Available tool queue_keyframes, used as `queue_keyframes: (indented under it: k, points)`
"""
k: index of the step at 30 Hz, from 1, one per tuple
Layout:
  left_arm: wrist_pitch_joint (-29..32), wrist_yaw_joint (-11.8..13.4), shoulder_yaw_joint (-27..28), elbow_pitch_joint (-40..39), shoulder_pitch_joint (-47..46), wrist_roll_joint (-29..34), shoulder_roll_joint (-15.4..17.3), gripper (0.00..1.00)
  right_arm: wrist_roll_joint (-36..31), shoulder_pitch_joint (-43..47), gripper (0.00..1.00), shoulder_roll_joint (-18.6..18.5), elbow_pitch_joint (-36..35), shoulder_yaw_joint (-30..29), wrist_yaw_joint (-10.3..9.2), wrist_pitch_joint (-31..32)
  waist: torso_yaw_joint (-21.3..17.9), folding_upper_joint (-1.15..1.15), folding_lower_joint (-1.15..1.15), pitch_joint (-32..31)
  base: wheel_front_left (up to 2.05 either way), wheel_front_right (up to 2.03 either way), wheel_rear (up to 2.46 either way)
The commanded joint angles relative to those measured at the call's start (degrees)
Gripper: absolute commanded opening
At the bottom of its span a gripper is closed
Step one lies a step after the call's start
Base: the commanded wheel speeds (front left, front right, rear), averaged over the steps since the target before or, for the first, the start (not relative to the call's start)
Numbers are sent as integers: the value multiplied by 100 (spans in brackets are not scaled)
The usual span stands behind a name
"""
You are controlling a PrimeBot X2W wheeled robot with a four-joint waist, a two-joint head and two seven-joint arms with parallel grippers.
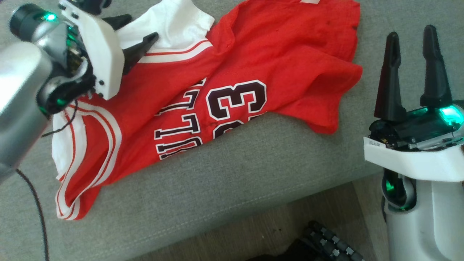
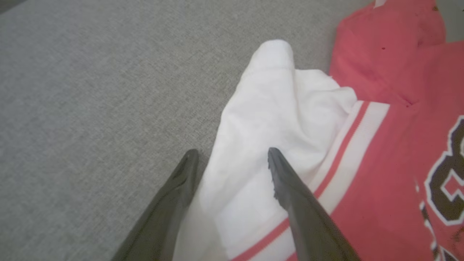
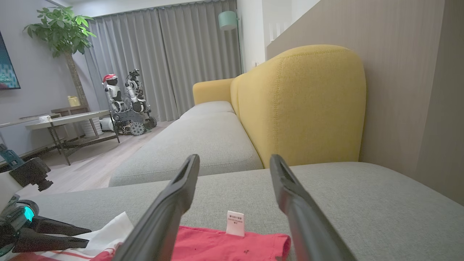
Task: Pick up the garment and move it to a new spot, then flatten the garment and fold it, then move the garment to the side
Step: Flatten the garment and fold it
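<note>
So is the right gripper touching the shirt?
Apart. The head view shows a strip of grey sofa between the right gripper and the shirt.

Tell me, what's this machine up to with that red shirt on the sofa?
A two-armed robot is working on a crumpled red basketball jersey with white trim, which lies on a grey fabric sofa seat. Its left hand is open and reaching over the jersey's white sleeve, with the cloth lying between its two dark fingers but not pinched. Its right hand, also open and holding nothing, hovers off the jersey's other end. The jersey isn't flattened or folded yet.
</note>
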Motion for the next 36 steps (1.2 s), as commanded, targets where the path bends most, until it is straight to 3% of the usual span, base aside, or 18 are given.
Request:
queue_keyframes:
  k: [1, 2, 3, 4, 8, 10, 13, 18, 20, 22, 24, 25, 26, 30, 36]
  points:
    - [104, -33, 29, -191, -232, -173, 320, 100, 68, -1, 100, -8, -220, 79, 36, -23, 12, 0, 0, 4, 0, 0, 0]
    - [127, -34, -70, -251, -259, -249, 386, 100, 77, 2, 100, -8, -221, 66, 36, -23, 24, 0, 0, 3, 0, 0, 0]
    - [98, -34, -189, -323, -312, -235, 458, 65, 83, 3, 100, -8, -220, 53, 36, -23, 38, 0, 0, 2, 0, 0, 0]
    - [-40, -34, -273, -361, -384, -139, 527, 0, 89, 0, 100, -8, -221, 42, 36, -23, 54, 0, 0, 0, 0, 0, 0]
    - [-1019, -33, -380, -192, -578, 464, 614, 0, 117, -14, 100, -8, -211, 21, 36, -23, 126, 0, 0, -62, 0, 0, 0]
    - [-1552, 98, -354, -107, -584, 789, 573, 0, 118, 0, 100, -8, -198, 9, 36, -23, 166, 0, 0, -111, 0, 0, 0]
    - [-2232, 533, -360, -113, -506, 1308, 545, 0, 121, 48, 100, -8, -165, -10, 36, -23, 227, 0, 0, -190, 0, 0, 0]
    - [-2898, 1576, -690, -362, -82, 2336, 496, 0, 74, 165, 100, -8, -123, -73, 36, -23, 370, 0, 0, -318, 0, 0, 0]
    - [-2851, 1822, -884, -422, 260, 2510, 355, 0, 33, 193, 100, -8, -107, -73, 36, -23, 430, 0, 0, -359, 0, 0, 0]
    - [-2839, 1890, -958, -459, 438, 2564, 246, 0, 9, 199, 100, -8, -100, -66, 36, -23, 457, 0, 0, -380, 0, 0, 0]
    - [-2813, 1932, -1052, -494, 802, 2542, 4, 28, -27, 205, 100, -8, -84, -54, 36, -23, 500, 0, 0, -424, 0, 0, 0]
    - [-2826, 1929, -1084, -499, 962, 2533, -118, 56, -44, 205, 100, -8, -77, -47, 36, -23, 518, 0, 0, -451, 0, 0, 0]
    - [-2838, 1934, -1108, -500, 1102, 2528, -226, 100, -58, 205, 100, -8, -71, -37, 36, -23, 531, 0, 0, -476, 0, 0, 0]
    - [-2980, 2056, -1111, -568, 1412, 2463, -489, 100, -99, 237, 100, -8, -49, -24, 36, -23, 562, 0, 0, -578, 0, 0, 0]
    - [-3039, 2413, -906, -947, 1464, 2416, -335, 100, -99, 332, 100, -8, -43, -19, 36, -23, 558, 0, 0, -675, 0, 0, 0]
